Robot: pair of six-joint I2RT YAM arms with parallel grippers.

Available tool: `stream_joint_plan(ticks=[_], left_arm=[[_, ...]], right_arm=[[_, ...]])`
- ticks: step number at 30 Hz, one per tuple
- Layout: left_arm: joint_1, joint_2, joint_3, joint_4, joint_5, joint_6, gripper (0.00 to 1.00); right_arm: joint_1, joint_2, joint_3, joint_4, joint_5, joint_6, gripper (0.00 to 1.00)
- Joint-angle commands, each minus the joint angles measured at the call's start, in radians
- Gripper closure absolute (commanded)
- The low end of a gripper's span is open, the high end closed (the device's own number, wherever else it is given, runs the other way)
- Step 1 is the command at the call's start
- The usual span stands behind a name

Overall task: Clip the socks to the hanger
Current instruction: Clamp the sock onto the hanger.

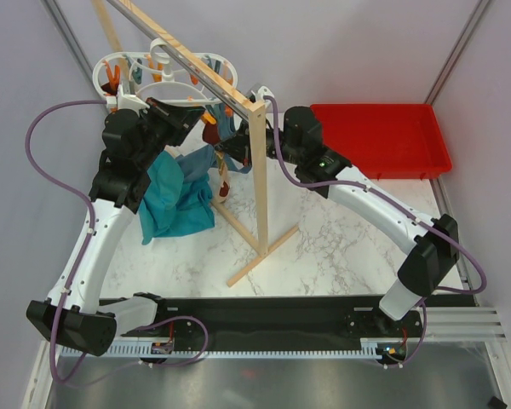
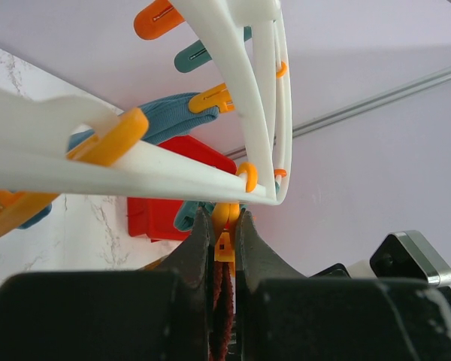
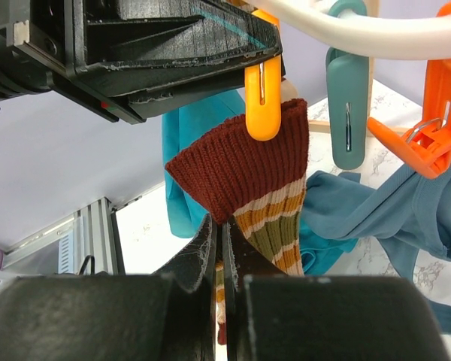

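Note:
The white hanger [image 1: 153, 72] hangs from the wooden rail at the back left; its rings fill the left wrist view [image 2: 233, 90]. My left gripper [image 1: 203, 118] is shut on an orange clip [image 2: 225, 226] of the hanger, with a dark brown sock cuff [image 2: 222, 293] showing between its fingers. My right gripper [image 3: 224, 224] is shut on the leg of that striped sock [image 3: 259, 180] and holds it up under the clip [image 3: 263, 105], whose tip overlaps the cuff. The sock hangs by the post [image 1: 222, 181]. A second sock shows at the hanger's left end.
The wooden rail-and-post rack [image 1: 258, 170] stands mid-table just right of both grippers. Teal cloths lie in a heap [image 1: 175, 200] under the left arm, and another hangs from clips [image 3: 406, 203]. A red tray [image 1: 379, 136] sits at the back right.

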Motion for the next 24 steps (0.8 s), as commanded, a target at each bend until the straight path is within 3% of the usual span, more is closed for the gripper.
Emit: stream_joint_plan(ticks=[1,13,21,24], left_arm=[[-0.001,0.028,-0.049,-0.209,-0.02,-0.029,0.98],[-0.004,0.034,-0.054,-0.2,-0.006,-0.03,0.97],[-0.004,0.03,-0.068,-0.175,0.028,-0.027,0.48],[-0.004,0.025,-0.074,-0.17,0.025,-0.023,0.4]], right_arm=[[0.003,-0.021,0.055,0.055,-0.006,-0.002,1.0],[0.001,0.006,0.075,0.056,-0.002,-0.002,1.0],[0.003,0.023,0.084,0.052,0.0,-0.007,1.0],[0.003,0.025,0.093,0.052,0.0,-0.007,1.0]])
